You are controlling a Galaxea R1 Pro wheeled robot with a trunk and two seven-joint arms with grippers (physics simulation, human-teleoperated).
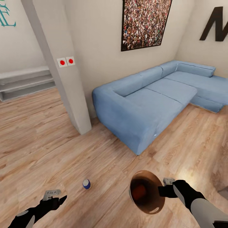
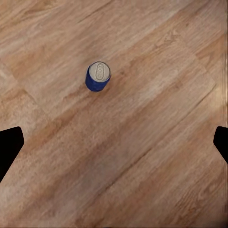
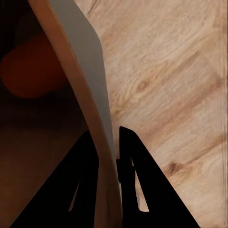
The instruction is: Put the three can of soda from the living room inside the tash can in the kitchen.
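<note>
We held the trash can (image 1: 146,202) rim pinched in right gripper (image 1: 162,191); left gripper (image 1: 58,199) gaped wide, should descend straight over upright blue can (image 1: 86,184).

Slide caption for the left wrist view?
Open left gripper above an upright blue soda can on the wood floor.

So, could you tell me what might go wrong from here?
1. The right gripper holds the bin only by pinching its thin rim, and the bin hangs tilted; it may slip or swing.
2. An orange can already lies inside; more tilt could spill it.
3. The blue can stands upright on the floor, ahead of the open left gripper; a clumsy approach could knock it rolling.
</note>
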